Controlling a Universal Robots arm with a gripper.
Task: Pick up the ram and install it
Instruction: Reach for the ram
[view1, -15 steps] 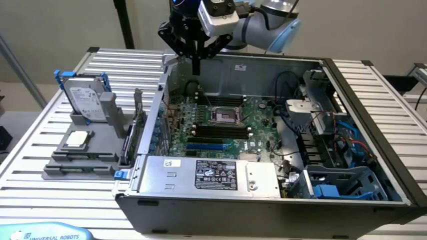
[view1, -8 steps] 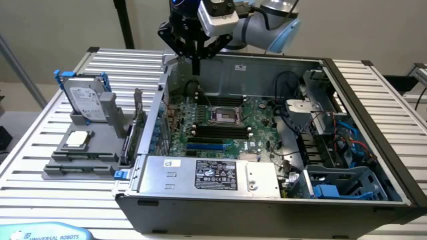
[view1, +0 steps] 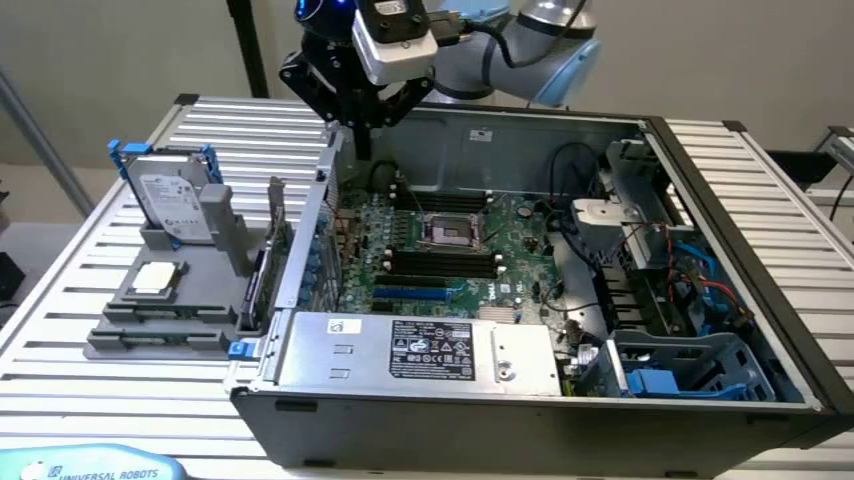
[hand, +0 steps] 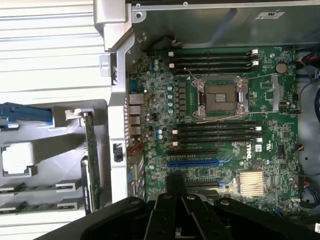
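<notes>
As I read it, the pick has not begun. The robot arm's black gripper (view1: 360, 143) hangs clenched, fingers pressed together with nothing between them. It is above the back corner of the open grey steel computer case (view1: 534, 420), on the side toward the exterior view's left. Below it lies the green motherboard (view1: 514, 225), its long black memory slots (hand: 215, 132) bare on either side of the square processor socket (hand: 220, 95).

The ram (hand: 35, 188), a long, thin, dark-green circuit-board stick, seems to sit on edge in the grey plastic fixture (view1: 120, 345). The fixture stands on the slatted aluminium worktop (view1: 80, 400) just beside the case, toward the worktop's edge at the exterior view's left. The stick rests in the fixture's front part. The small square silver processor chip (view1: 156, 278) and the upright silver hard drive (view1: 170, 195) are behind it, and the tall green expansion card (view1: 276, 250) stands between it and the case wall.

From the wrist camera the ram shows as a narrow strip between pale clips. I cannot make out its chips, and a second like strip lies in the slot alongside.

To take it, I judge, the fingers would have to part and come down square across that thin upper edge, well apart from where the gripper hangs now.
</notes>
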